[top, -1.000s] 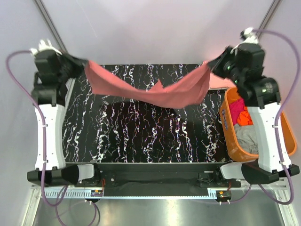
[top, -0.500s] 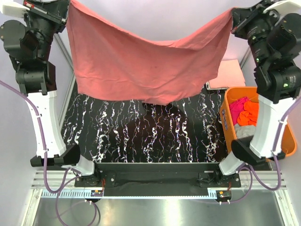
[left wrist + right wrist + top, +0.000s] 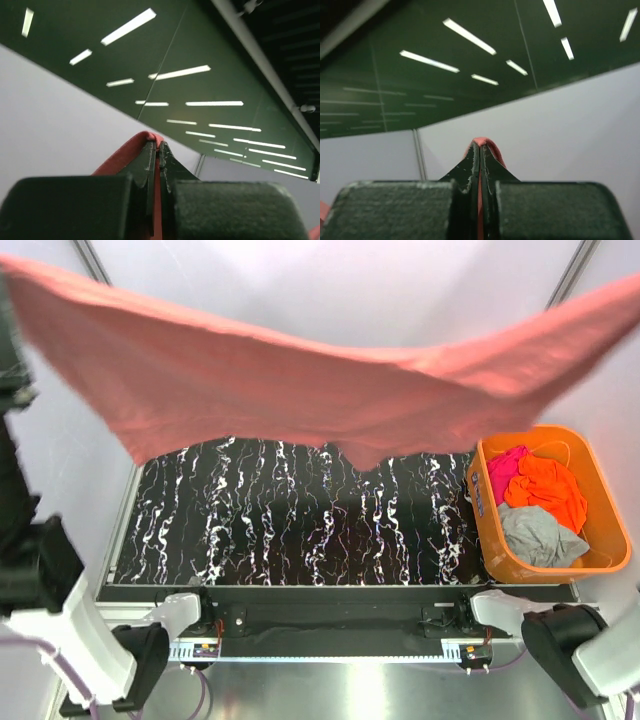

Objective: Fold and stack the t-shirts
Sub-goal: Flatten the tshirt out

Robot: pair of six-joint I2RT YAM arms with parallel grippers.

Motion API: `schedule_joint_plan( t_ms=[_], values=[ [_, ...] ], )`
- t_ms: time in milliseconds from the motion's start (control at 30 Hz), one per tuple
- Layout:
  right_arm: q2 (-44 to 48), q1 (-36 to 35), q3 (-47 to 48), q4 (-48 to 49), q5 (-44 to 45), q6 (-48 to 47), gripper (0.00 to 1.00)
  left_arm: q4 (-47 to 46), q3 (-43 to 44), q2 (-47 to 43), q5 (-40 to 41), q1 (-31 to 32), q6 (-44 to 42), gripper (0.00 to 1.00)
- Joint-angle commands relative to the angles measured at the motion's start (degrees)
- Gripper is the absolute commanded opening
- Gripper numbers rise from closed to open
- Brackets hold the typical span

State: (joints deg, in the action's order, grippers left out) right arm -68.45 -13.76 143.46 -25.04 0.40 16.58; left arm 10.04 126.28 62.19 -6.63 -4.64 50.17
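Our left gripper (image 3: pixel 159 151) and right gripper (image 3: pixel 480 152) are both pinching the pink shirt (image 3: pixel 300 390) tight, holding it high over the table (image 3: pixel 300 530).

No legible text, labels, brands or nos. in any view.

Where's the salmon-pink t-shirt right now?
Top view: the salmon-pink t-shirt hangs stretched across the whole frame above the black marbled table, its ends pinched in the left gripper and right gripper.
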Motion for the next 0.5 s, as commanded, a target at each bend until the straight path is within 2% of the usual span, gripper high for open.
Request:
schedule_joint_plan(
  t_ms=[0, 167, 267, 367, 400, 467],
  values=[
    [-0.55, 0.22, 1.56, 5.35, -2.69, 1.52, 0.0, -2.05, 0.99, 0.82, 4.52, -0.1, -2.8, 0.0],
    [-2.13, 0.14, -0.71, 5.44, -0.76, 0.82, 0.0, -2.04, -4.01, 1.0, 8.02, -0.1, -4.55, 0.0],
    [-3.01, 0.22, -6.95, 5.35, -0.76, 0.56, 0.0, -3.01, -12.0, 0.65, 9.61, -0.01, -4.65, 0.0],
    [-3.45, 0.22, -16.08, 6.05, 1.44, 0.47, 0.0, -4.76, -21.22, 0.21, 10.94, -0.1, -4.73, 0.0],
    [-2.84, 0.22, -22.28, 8.23, 1.53, 0.56, 0.0, -5.81, -26.9, 0.03, 11.11, -0.1, -4.82, 0.0],
    [-1.78, 0.22, -29.86, 12.18, 2.84, 0.47, 0.0, -8.8, -32.73, -0.06, 12.17, -0.1, -5.52, 0.0]
  ],
)
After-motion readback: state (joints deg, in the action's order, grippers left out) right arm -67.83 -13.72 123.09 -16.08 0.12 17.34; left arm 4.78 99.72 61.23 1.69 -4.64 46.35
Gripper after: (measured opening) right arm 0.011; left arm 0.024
